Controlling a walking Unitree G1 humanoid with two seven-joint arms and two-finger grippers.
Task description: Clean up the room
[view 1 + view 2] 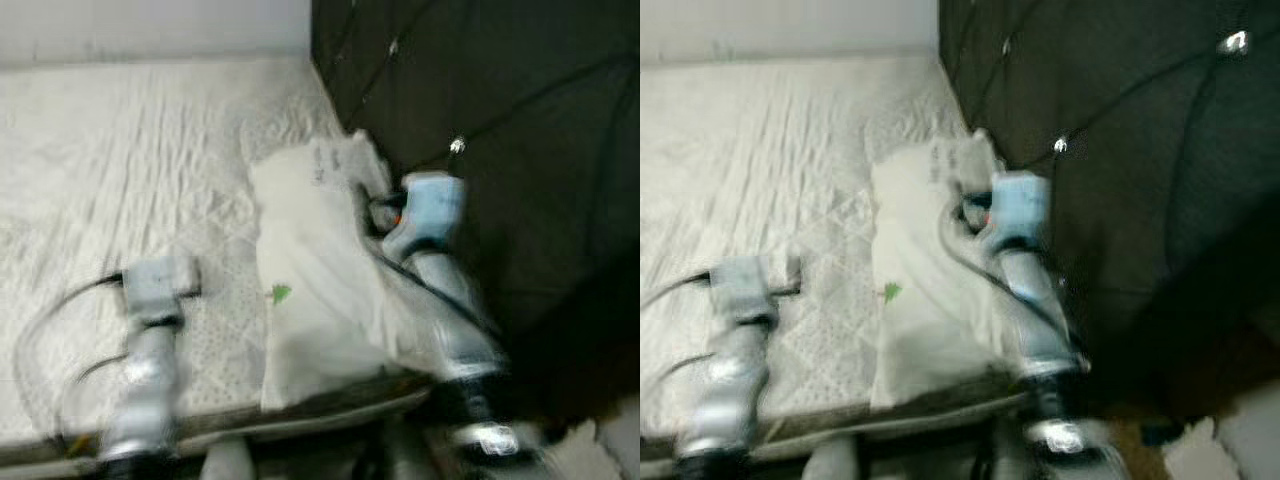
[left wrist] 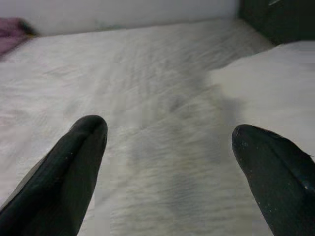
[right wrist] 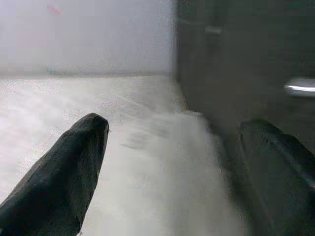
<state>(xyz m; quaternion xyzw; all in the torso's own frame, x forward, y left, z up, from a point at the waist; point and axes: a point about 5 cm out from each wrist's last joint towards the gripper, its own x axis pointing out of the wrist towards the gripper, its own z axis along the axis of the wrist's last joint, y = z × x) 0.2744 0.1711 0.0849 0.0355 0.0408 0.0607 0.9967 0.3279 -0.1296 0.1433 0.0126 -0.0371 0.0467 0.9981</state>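
Pillow (image 1: 315, 290) is seen lying on the bed (image 1: 120, 170), at the side next to the dark tufted headboard (image 1: 520, 120), with one end hanging close to the mattress edge nearest the robot. A small green mark shows on its white cover. It is judged to be soft, light and floppy: the cover is creased and slumped, so it can be expected to sag and fold when lifted by one point, and the fabric may slip off smooth fingers unless a good fold is gathered. A hold near a corner or along the bunched edge beside the headboard is judged best, with a pinch of cover and filling together.

The right gripper (image 3: 172, 162) is held well above the pillow next to the headboard, its fingers spread apart with nothing between them. The left gripper (image 2: 167, 162) is held over the bare sheet just beside the pillow, likewise spread wide and empty. The head views are blurred, so finer detail of the cover cannot be made out
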